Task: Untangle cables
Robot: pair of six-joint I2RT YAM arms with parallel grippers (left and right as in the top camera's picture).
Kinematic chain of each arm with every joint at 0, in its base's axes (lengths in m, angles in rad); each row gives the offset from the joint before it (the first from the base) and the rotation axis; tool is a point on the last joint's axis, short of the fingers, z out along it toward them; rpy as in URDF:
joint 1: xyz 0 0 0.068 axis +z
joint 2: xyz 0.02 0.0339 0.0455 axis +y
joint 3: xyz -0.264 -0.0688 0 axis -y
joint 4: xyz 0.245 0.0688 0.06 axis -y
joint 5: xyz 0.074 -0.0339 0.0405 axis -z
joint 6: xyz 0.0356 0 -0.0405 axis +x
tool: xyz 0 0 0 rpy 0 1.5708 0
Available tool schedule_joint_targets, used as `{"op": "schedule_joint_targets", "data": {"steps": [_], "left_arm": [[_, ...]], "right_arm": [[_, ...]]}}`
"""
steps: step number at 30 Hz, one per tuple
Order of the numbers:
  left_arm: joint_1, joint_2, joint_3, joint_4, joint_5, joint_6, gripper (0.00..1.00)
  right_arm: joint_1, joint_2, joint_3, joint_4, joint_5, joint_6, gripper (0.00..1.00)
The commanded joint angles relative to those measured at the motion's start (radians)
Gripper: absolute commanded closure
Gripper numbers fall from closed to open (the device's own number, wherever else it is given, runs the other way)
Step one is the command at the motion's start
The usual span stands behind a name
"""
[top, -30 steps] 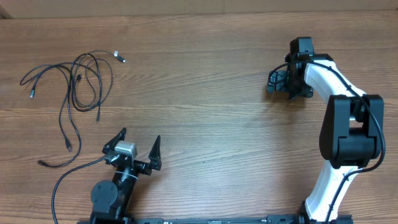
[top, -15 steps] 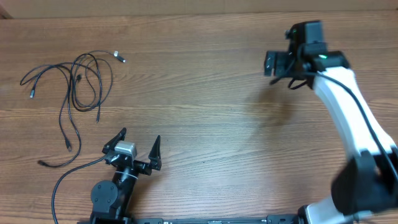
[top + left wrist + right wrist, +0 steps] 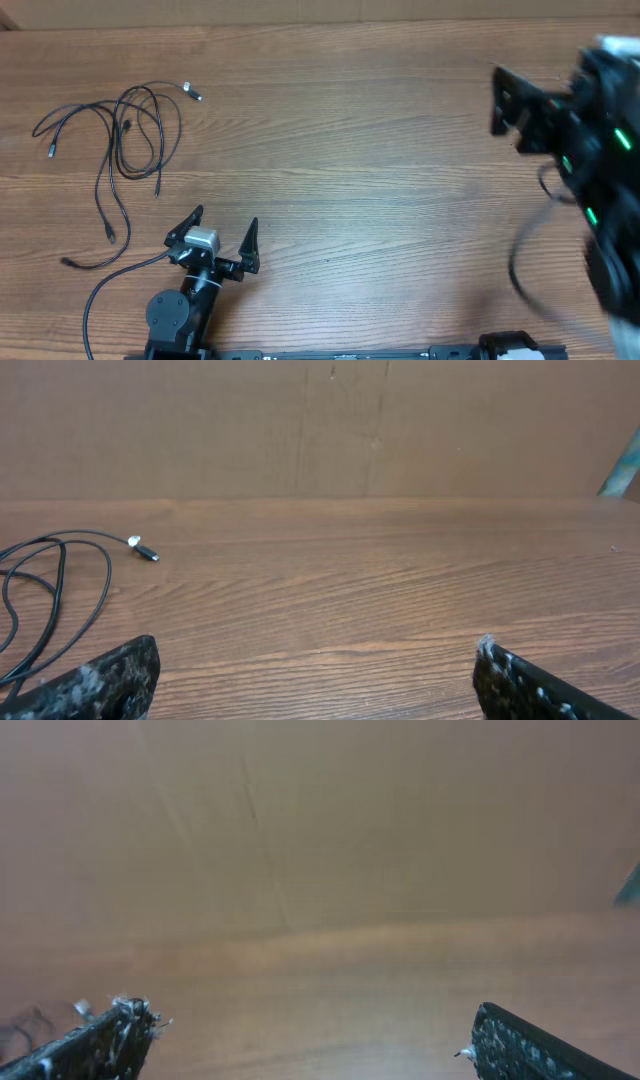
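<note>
The cables (image 3: 130,130) lie as loose, overlapping black strands at the far left of the wooden table, with a silver-tipped plug (image 3: 192,92) at their upper right. My left gripper (image 3: 225,217) is open and empty near the front edge, below and right of the cables. In the left wrist view its fingers (image 3: 315,660) frame bare wood, with cable loops (image 3: 60,580) and the silver-tipped plug (image 3: 140,547) ahead on the left. My right gripper (image 3: 520,110) is raised at the far right, blurred by motion. In the right wrist view it (image 3: 305,1030) is open and empty.
A thicker black cable of the left arm (image 3: 110,285) curves over the table beside the arm's base (image 3: 175,315). A brown cardboard wall (image 3: 320,420) stands along the table's far edge.
My right arm has swung up and to the right, away from the table's right middle, and now shows large and blurred. The left arm and the cables have not moved.
</note>
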Motion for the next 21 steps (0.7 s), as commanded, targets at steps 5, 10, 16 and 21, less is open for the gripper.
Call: {"op": "schedule_joint_targets", "data": {"steps": [5,10,16,21], "left_arm": [[0.005,-0.010,-0.004,-0.003,0.008,-0.011,0.00],[0.005,-0.010,-0.004,-0.003,0.008,-0.011,0.00],[0.005,-0.010,-0.004,-0.003,0.008,-0.011,0.01],[0.005,-0.010,-0.004,-0.003,0.008,-0.011,0.01]], "right_arm": [[-0.003,-0.210,0.005,-0.016,-0.001,0.004,0.00],[-0.003,-0.254,0.005,-0.077,-0.001,0.004,0.00],[-0.003,-0.252,0.005,-0.242,-0.001,0.004,0.00],[-0.002,-0.220,0.002,-0.542,-0.002,0.004,0.00]]}}
